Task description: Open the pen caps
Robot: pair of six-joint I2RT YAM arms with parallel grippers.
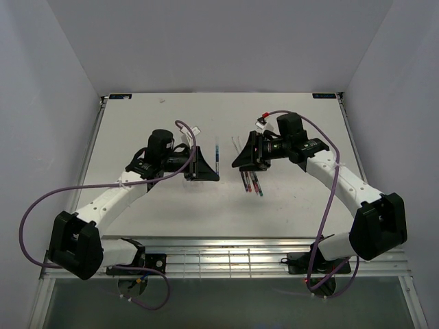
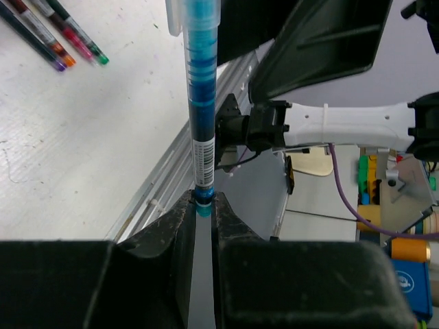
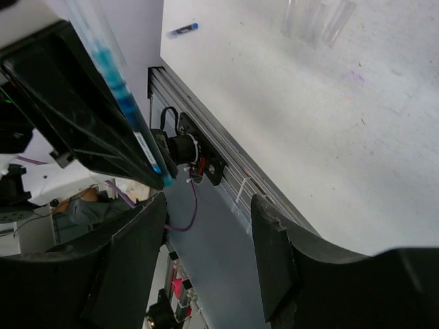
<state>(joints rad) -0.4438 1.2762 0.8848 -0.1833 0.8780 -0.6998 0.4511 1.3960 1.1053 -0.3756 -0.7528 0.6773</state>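
While left gripper (image 2: pixel 204 209) is clamping a blue pen (image 2: pixel 204 103) by one end, the cap (image 2: pixel 180 17) is sitting at the pen's far end.
Jaws apart and empty, right gripper (image 3: pixel 209 202) is hovering with the pen outside its gap.

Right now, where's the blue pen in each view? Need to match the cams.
Top external: blue pen just left of centre, a thin line between the two arms.
Left wrist: pen dead centre, running from the top edge down to the fingers.
Right wrist: pen upper left, slanting down to the right.
Shared landmark: the left gripper, clamped on the pen's end in all three.
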